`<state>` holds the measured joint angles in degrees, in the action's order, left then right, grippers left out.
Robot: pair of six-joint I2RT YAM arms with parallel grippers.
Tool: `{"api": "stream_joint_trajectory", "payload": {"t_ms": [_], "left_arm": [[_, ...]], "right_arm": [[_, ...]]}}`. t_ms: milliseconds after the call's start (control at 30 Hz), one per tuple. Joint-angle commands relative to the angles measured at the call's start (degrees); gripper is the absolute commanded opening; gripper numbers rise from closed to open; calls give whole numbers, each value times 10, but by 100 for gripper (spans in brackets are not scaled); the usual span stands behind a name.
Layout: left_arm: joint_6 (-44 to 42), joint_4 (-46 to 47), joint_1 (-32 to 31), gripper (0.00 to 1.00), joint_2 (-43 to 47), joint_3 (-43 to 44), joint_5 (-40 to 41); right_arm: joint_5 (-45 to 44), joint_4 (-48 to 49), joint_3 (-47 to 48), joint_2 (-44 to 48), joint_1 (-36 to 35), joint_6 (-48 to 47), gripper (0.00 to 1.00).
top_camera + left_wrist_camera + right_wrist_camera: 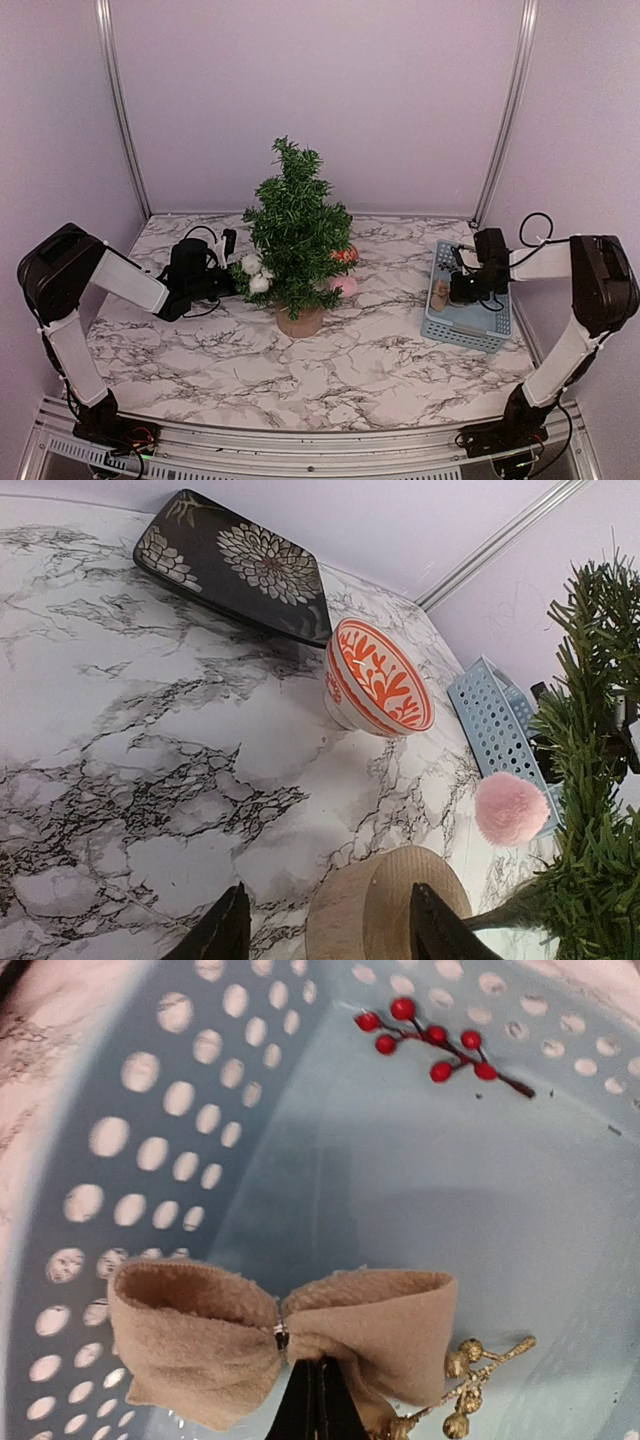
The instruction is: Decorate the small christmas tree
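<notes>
The small christmas tree [293, 228] stands mid-table on a round tan base [299, 322], with white pompoms [255, 274] and a pink pompom [344, 286] on it. My left gripper [222, 270] is open at the tree's left; in the left wrist view its fingers [225, 935] straddle the wooden base [385, 910], beside green branches [590, 810] and the pink pompom [511, 808]. My right gripper [447, 290] is inside the blue basket [466, 327], shut on a tan felt bow [280, 1335]. A red berry sprig [432, 1040] and a gold berry sprig [470, 1380] lie on the basket floor.
An orange-patterned bowl [378, 677] and a dark floral rectangular plate [235, 565] sit behind the tree; the bowl's rim peeks out in the top view [345, 254]. The perforated blue basket wall [150, 1140] surrounds the right gripper. White walls enclose the table.
</notes>
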<state>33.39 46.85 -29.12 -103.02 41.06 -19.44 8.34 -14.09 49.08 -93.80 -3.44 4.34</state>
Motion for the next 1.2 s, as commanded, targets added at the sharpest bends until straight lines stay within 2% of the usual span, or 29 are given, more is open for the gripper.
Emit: {"api": "stream_joint_trajectory", "payload": {"t_ms": [0, 267, 367, 467, 600, 667, 700, 767, 800, 900, 967, 1000, 1033, 1067, 1100, 1167], "left_arm": [[-9, -12, 0, 54, 19, -4, 0], [-10, -13, 0, 54, 26, -7, 0], [-10, -14, 0, 55, 29, -8, -1], [-11, -15, 0, 55, 33, -10, 0], [-12, -15, 0, 55, 36, -12, 0], [-11, -15, 0, 55, 32, -9, -1], [-11, -15, 0, 55, 31, -9, -1], [-9, -15, 0, 55, 32, -9, -2], [-9, -15, 0, 55, 35, -9, -2], [-10, -16, 0, 56, 44, -15, 3], [-11, -17, 0, 56, 42, -15, 5], [-11, -17, 0, 56, 39, -11, 5], [-9, -17, 0, 56, 37, -8, 4], [-7, -17, 0, 56, 35, -6, 3], [-6, -17, 0, 56, 37, -6, 3], [-5, -17, 0, 56, 49, -14, 8]], "right_arm": [[-5, -2, 21, 73, -23, -16, 0], [11, -4, 14, 162, -20, -6, 0], [112, 30, -17, 188, 26, 33, 0], [172, 60, -47, 215, 75, 72, 0], [150, 41, -64, 194, 66, 67, 0], [192, 54, -78, 179, 62, 72, 0], [219, 78, -89, 194, 56, 80, 0], [188, 91, -88, 249, 49, 91, 0], [163, 84, -83, 279, 66, 97, 0], [181, 103, -77, 313, 146, 125, 0], [232, 123, -70, 271, 103, 136, 0], [241, 117, -61, 240, 54, 133, 0], [227, 105, -53, 215, 14, 122, 0], [211, 102, -52, 206, 2, 118, 0], [203, 110, -65, 215, 19, 123, 0], [201, 128, -87, 271, 101, 143, 0]]}}
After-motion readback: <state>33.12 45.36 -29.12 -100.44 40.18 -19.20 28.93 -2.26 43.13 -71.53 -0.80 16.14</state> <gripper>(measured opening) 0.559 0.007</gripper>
